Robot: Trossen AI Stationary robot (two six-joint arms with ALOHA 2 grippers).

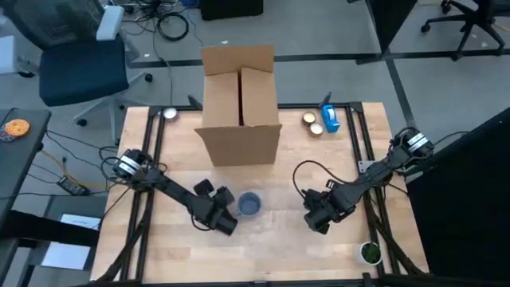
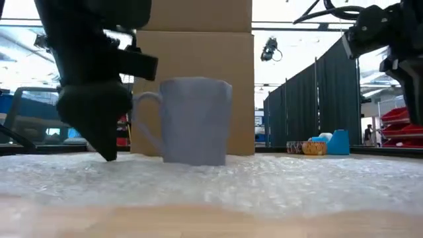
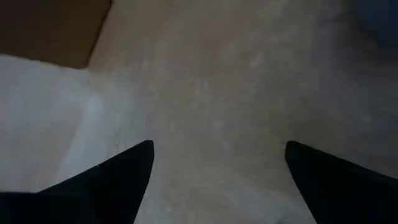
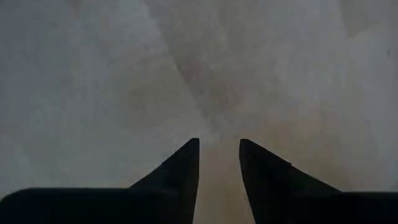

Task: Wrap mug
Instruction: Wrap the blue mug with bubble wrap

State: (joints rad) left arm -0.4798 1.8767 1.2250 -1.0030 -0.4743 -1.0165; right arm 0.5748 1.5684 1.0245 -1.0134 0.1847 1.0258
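A pale blue mug point(image 1: 249, 204) stands upright on a sheet of clear bubble wrap point(image 2: 264, 185) that lies spread on the wooden table; its handle point(image 2: 142, 125) points toward my left gripper. My left gripper point(image 1: 225, 223) is wide open just left of the mug, pointing down, with its fingertips point(image 2: 109, 153) at the level of the wrap. In its wrist view point(image 3: 217, 155) only wrap shows between the fingers. My right gripper point(image 1: 317, 223) hangs above the wrap to the mug's right, with a narrow gap between its fingers point(image 4: 219, 146) and nothing in it. My left gripper comes down from above beside the mug's handle, and one fingertip point(image 2: 109, 156) reaches the surface of the bubble wrap. Whether it touches the wrap I cannot tell. It does not touch the mug.
An open cardboard box point(image 1: 239, 104) stands behind the mug at the table's far middle. Tape rolls point(image 1: 311, 121) and a blue dispenser point(image 1: 330, 119) sit at the far right. A small green object point(image 1: 369, 253) lies at the near right corner.
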